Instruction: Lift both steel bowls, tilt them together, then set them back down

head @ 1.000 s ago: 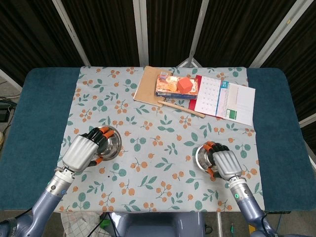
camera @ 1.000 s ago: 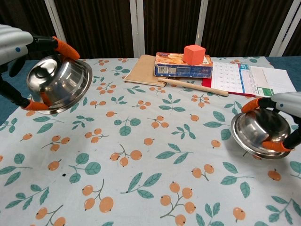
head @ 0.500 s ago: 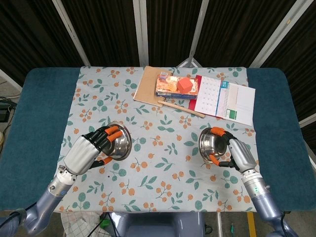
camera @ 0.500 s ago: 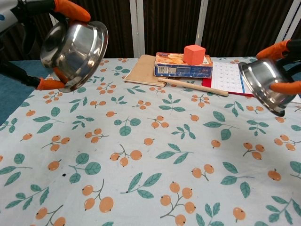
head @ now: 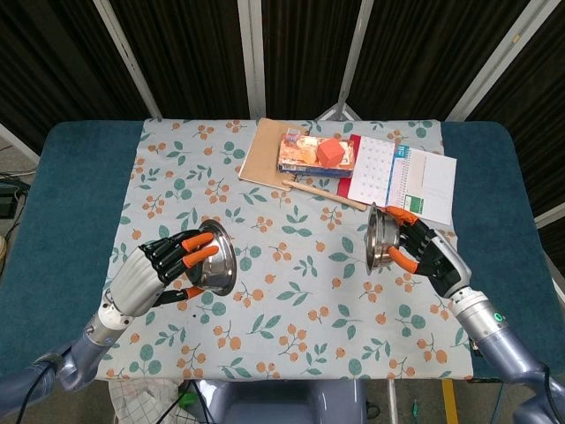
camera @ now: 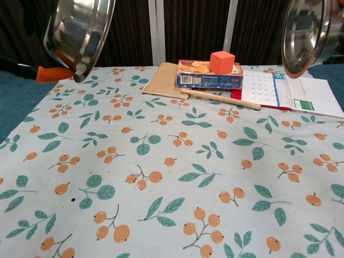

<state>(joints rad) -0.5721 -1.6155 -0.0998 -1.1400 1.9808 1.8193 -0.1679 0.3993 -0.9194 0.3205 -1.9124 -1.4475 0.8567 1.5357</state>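
A shiny round steel bowl (head: pixel 214 258) is being gripped by the left hand (head: pixel 152 272) and another round steel bowl (head: pixel 378 238) by the right hand (head: pixel 429 254); both are being held tilted inward above the floral tablecloth (head: pixel 291 291).

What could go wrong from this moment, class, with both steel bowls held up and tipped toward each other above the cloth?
1. The left bowl is held around its outer sides by the left hand; tilted this steeply, it might slip and drop onto the tablecloth.
2. The right bowl stands almost on edge in the right hand, so it could slip too.
3. The right bowl hangs close to the calendar; lowering carelessly might land it on the pages.
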